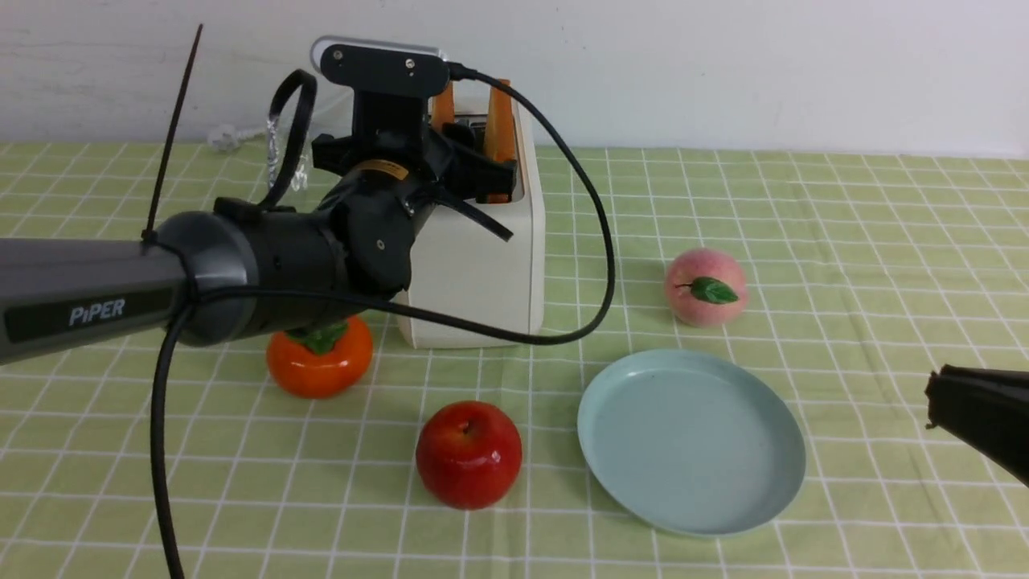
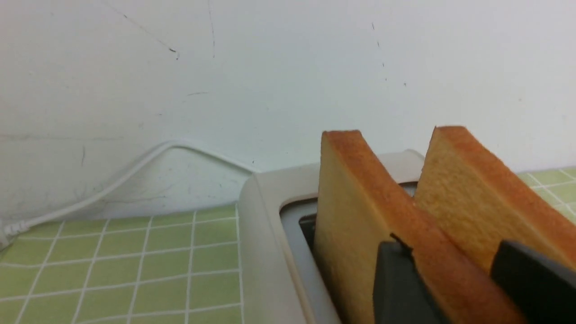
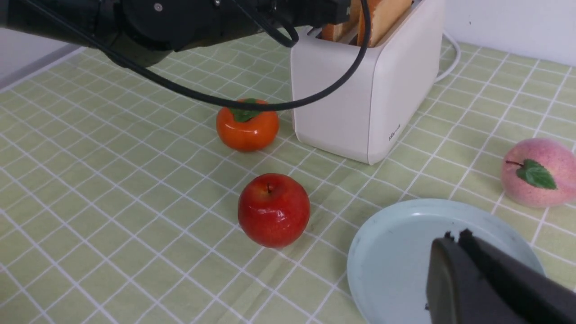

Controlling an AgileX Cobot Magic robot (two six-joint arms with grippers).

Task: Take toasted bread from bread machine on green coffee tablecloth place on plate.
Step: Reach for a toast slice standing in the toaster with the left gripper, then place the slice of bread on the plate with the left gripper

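The left arm's forearm comes in from the left edge of the front view, nearly level. Its wrist bends so that the left gripper [image 1: 482, 178] reaches over the top of the toaster [image 1: 474, 265], with the wrist camera sitting above it. Both pieces of toast stand upright in the slots, their top halves clear of the grey surround. In the left wrist view, the left slice [image 2: 355, 216] has one dark finger [image 2: 398, 283] in front of its pale face. The other finger sits on the far side of its crust, in the gap before the right slice [image 2: 477, 198]. The fingers are therefore parted with that slice between them, but I cannot tell whether they are actually pressing on it. The toaster stands on the cloth [image 1: 844, 201] near the wall, and its white cord [image 2: 135, 166] trails off along the wall. The plate [image 1: 691, 442] lies bare on the cloth in front of the toaster and to its right, well apart from the toast. An apple [image 1: 469, 454] is just left of the plate, a persimmon [image 1: 320, 366] is by the toaster's near left corner, and a peach [image 1: 705, 287] is behind the plate. The right arm is low at the right edge, and only its tip shows in the front view. The right gripper [image 3: 454, 236] hangs to the right of the plate with its fingers pressed together and nothing between them.
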